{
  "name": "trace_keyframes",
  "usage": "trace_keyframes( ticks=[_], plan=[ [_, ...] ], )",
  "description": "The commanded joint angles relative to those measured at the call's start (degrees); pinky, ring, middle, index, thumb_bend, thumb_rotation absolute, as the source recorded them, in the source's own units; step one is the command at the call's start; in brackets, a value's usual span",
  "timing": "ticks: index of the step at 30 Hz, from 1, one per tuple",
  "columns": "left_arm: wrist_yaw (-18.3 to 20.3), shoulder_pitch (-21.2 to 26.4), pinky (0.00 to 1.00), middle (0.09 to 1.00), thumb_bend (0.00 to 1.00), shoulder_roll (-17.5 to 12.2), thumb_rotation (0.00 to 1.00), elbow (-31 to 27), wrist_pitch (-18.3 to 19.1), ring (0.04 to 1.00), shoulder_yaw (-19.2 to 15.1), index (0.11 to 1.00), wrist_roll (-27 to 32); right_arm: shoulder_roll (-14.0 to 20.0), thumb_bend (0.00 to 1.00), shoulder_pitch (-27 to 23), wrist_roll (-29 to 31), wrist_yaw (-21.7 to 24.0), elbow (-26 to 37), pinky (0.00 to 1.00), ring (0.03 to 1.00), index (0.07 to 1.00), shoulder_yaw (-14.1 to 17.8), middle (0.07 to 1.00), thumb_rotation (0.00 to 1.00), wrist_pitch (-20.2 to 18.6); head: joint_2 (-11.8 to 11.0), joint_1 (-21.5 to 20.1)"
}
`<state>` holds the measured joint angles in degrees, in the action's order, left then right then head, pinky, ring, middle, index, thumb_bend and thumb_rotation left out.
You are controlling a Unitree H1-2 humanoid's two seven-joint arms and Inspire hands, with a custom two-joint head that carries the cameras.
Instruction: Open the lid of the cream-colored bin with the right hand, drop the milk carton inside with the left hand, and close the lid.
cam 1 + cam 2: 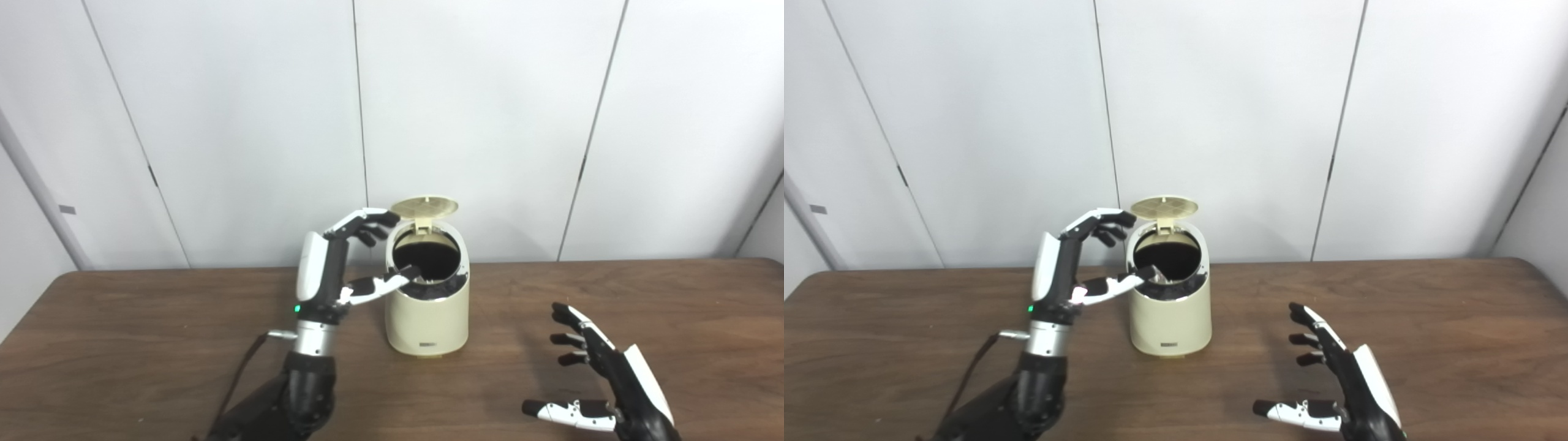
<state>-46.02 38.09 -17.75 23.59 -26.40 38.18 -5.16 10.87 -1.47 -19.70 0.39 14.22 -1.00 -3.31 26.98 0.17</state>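
One cream-colored plastic bin (427,318) (its round lid (425,206) raised) | one brown wooden table (153,318) | two black-and-white robot hands: left hand (343,263), right hand (603,380)

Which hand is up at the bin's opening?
The left hand, open, with its thumb over the rim of the cream bin, whose lid is up. The right hand hovers low, apart from the bin, also open.

Bright, even light; soft shadows, slight blur.
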Motion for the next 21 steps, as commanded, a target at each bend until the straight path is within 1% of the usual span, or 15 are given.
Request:
trace_keyframes(
  ticks=[1,3,5,7,8,9,11,12,15,16,18,19,21],
  plan=[
    [6.8,0.1,0.46,0.604,0.72,-1.3,0.01,-4.2,-0.5,0.54,-5.4,0.623,3.2,0.9,0.75,-1.7,0.1,-0.5,1.6,0.65,0.778,0.883,0.5,0.877,0.17,2.5,0.0,0.2],
    [13.4,-2.5,0.48,0.619,0.71,-1.2,0.03,-7.1,-0.5,0.558,-11.3,0.637,5.8,0.9,0.75,-1.8,0.4,-0.5,1.6,0.65,0.777,0.882,0.6,0.877,0.16,2.4,0.0,0.3],
    [18.8,-4.8,0.48,0.637,0.69,-0.9,0.05,-9.4,-0.5,0.572,-16.7,0.652,7.8,0.9,0.76,-1.9,0.6,-0.5,1.3,0.66,0.782,0.885,0.7,0.881,0.15,2.4,0.0,0.5],
    [23.6,-6.7,0.49,0.659,0.67,-0.5,0.06,-11.1,-0.5,0.585,-21.3,0.672,9.1,1.0,0.76,-2.0,0.4,-0.5,1.2,0.64,0.781,0.885,0.8,0.882,0.16,2.3,0.0,0.7],
    [25.6,-7.6,0.49,0.668,0.65,-0.4,0.07,-11.8,-0.5,0.59,-23.1,0.682,9.5,1.0,0.76,-2.0,0.4,-0.5,1.4,0.64,0.781,0.885,0.8,0.882,0.16,2.1,0.0,0.7],
    [27.3,-8.4,0.49,0.678,0.64,-0.3,0.1,-12.4,-0.5,0.592,-24.8,0.694,9.7,1.0,0.75,-2.1,0.6,-0.4,1.5,0.64,0.782,0.885,0.8,0.882,0.16,1.9,0.0,0.7],
    [30.9,-10.0,0.5,0.689,0.65,-0.1,0.13,-13.5,-0.3,0.604,-27.3,0.708,11.1,1.0,0.75,-2.1,0.9,-0.2,1.7,0.64,0.785,0.886,0.8,0.884,0.15,1.8,0.1,0.8],
    [32.5,-10.5,0.52,0.702,0.67,0.1,0.16,-13.8,-0.1,0.619,-28.2,0.719,11.7,1.0,0.75,-2.2,1.0,-0.2,1.7,0.64,0.786,0.887,0.8,0.885,0.13,1.9,0.1,0.8],
    [37.8,-13.6,0.53,0.727,0.72,-0.3,0.18,-17.5,5.3,0.647,-30.2,0.746,14.7,1.2,0.75,-2.2,1.0,-0.2,1.8,0.63,0.787,0.89,0.7,0.888,0.13,1.9,0.2,1.0],
    [39.4,-14.8,0.53,0.73,0.72,-0.5,0.18,-19.1,8.0,0.651,-30.7,0.749,15.9,1.2,0.75,-2.3,1.1,-0.1,1.9,0.63,0.787,0.89,0.7,0.888,0.13,1.9,0.3,1.1],
    [41.8,-16.4,0.57,0.748,0.69,-0.4,0.08,-21.5,12.3,0.691,-31.8,0.761,17.4,1.3,0.75,-2.3,1.2,0.0,2.0,0.64,0.788,0.892,0.7,0.888,0.13,1.8,0.3,1.1],
    [42.9,-17.4,0.57,0.751,0.69,-0.3,0.06,-22.6,14.2,0.698,-32.5,0.762,17.9,1.4,0.75,-2.3,1.2,0.0,2.0,0.64,0.789,0.892,0.7,0.888,0.13,1.9,0.4,1.2],
    [44.5,-18.9,0.58,0.763,0.67,0.3,0.01,-24.0,16.3,0.71,-33.7,0.768,18.3,1.4,0.75,-2.3,1.4,-0.1,1.8,0.64,0.791,0.891,0.8,0.888,0.12,2.0,0.4,1.2]
  ],
)
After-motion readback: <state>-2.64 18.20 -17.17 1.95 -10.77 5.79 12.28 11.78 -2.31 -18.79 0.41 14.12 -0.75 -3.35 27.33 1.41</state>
